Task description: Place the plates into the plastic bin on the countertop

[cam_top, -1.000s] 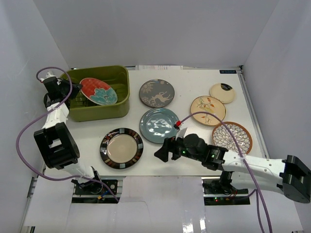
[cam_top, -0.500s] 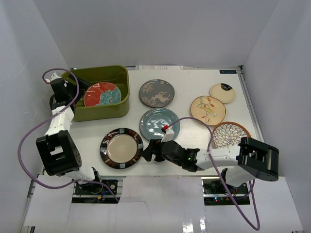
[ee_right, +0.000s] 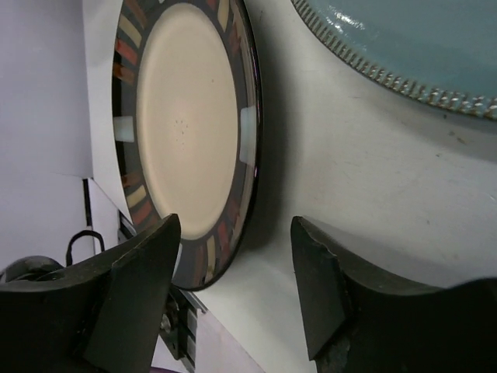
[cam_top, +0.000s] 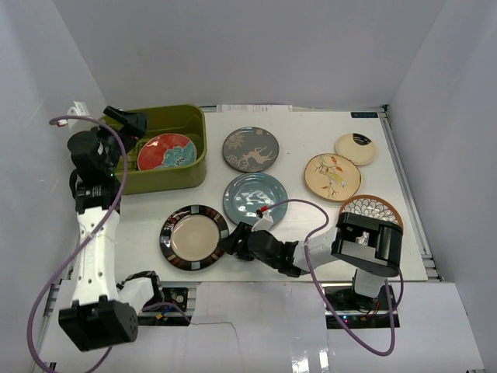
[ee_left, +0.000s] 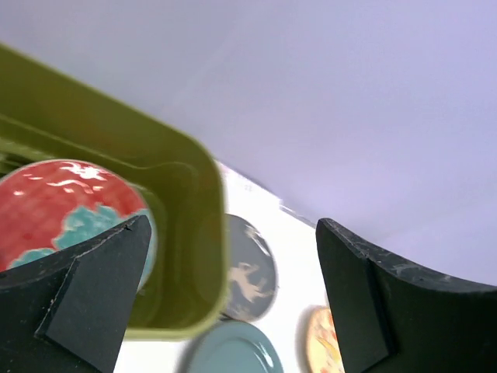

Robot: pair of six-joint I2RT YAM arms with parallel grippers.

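The olive plastic bin (cam_top: 167,177) stands at the back left of the white countertop (cam_top: 307,128). A red-teal plate (cam_top: 165,151) lies flat inside it. My left gripper (cam_top: 128,123) hangs open and empty above the bin's left end. In the left wrist view the bin's rim (ee_left: 196,233) and the red-teal plate (ee_left: 62,202) lie below the left gripper (ee_left: 233,295). My right gripper (cam_top: 229,245) is low at the right edge of the black-rimmed cream plate (cam_top: 194,237). Its jaws stand apart, either side of that plate's rim (ee_right: 252,155), in the right wrist view of the right gripper (ee_right: 237,287).
On the countertop lie a grey deer plate (cam_top: 251,149), a blue-grey plate (cam_top: 255,199), a cream leaf-and-bird plate (cam_top: 332,176) and a small cream plate (cam_top: 356,148). The white petal plate (cam_top: 377,207) is partly hidden by the right arm. White walls enclose three sides.
The left gripper opened and let go of the red-teal plate, which settled flat in the bin, then it rose. The right gripper slid left to the black-rimmed plate, its jaws narrowing.
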